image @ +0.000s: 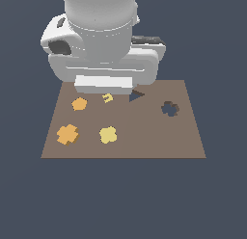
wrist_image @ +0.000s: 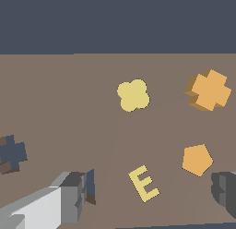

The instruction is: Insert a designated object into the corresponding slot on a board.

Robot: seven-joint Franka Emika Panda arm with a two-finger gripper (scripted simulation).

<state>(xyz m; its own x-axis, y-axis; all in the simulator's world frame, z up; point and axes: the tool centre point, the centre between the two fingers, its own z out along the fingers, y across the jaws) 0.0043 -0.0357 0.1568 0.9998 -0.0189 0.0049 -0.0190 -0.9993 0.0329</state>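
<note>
While the gripper [wrist_image: 152, 189] is hovering with jaws apart around the yellow E piece [wrist_image: 144, 183], the orange cross block [image: 67, 134] is lying at the board's [image: 144, 141] 8 o'clock, well apart from the cross slot [image: 170, 108] at 2 o'clock.

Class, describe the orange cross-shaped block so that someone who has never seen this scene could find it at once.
Start at the brown board. In the exterior view, the orange cross lies near its front left corner, beside the pale-yellow clover. Unlike the smaller orange pentagon behind it, it has four stubby arms.
</note>
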